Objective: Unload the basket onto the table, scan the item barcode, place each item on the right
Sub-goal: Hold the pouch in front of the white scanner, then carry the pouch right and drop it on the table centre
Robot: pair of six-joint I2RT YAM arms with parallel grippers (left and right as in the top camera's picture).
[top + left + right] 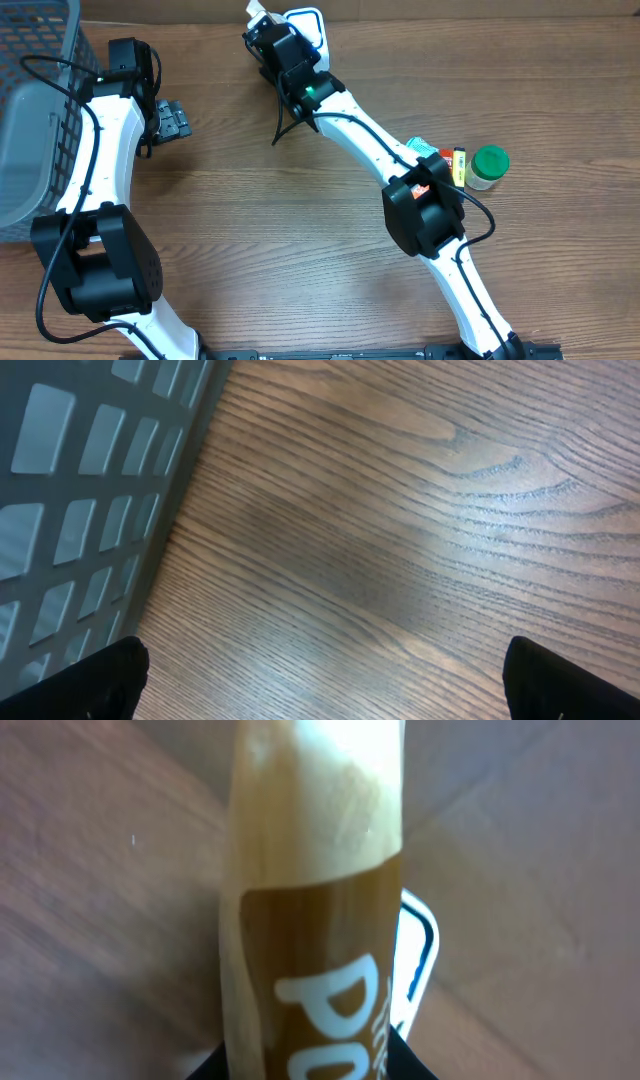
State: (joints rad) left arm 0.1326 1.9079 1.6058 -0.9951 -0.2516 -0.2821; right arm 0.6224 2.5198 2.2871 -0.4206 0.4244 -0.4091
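The wooden table carries a gray basket at its left side. The left gripper sits near the basket, fingers wide apart and holding nothing. The right gripper is clamped on the brown-and-cream item at the far edge, next to a white dark-rimmed device. A green-lidded jar stands near the right arm.

The right hand grips a slim tan-and-brown packet with white lettering.

Large white letters "Po" on the brown label of the tan packet, word cut off by the frame, smaller letters beside unreadable
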